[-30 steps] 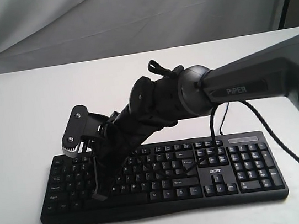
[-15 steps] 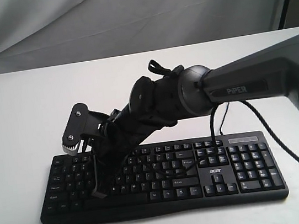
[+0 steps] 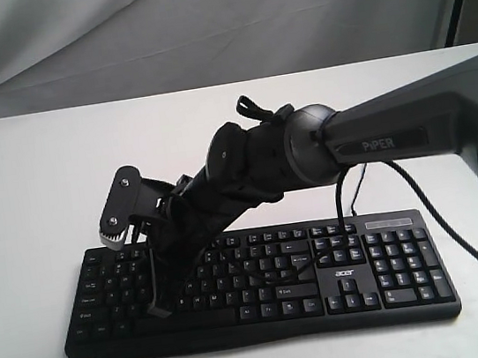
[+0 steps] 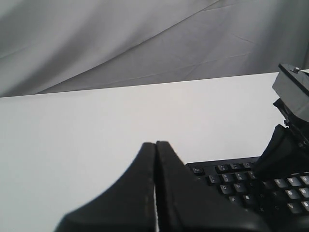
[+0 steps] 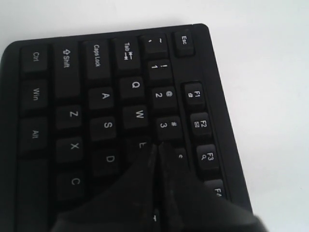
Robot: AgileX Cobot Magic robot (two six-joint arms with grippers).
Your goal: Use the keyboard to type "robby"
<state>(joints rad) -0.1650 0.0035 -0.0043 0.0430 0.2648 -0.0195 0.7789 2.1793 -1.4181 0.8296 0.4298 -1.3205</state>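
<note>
One wide black plastic keyboard [image 3: 393, 264] with white key legends, flat on the white table [image 3: 27, 191], long side along the near edge, number pad toward the right edge. Over its left half, the black right gripper [image 3: 158, 311] on a dark grey arm [image 3: 393, 135] marked "PIPER", stretched across from the right edge and tilted steeply down. Fingers pressed together, nothing between them. Tip down among the letter keys; touching a key or just above one, cannot tell. In the right wrist view, closed fingertips [image 5: 145, 169] over the keyboard just beside the E and 3 keys. Near the keyboard's left end, the black left gripper [image 4: 155, 145], seen only in its own wrist view: fingers likewise shut tight, empty, above bare table, with the keyboard's corner and the other arm just beyond. Behind the far edge, creased grey cloth [image 3: 199, 24].
</note>
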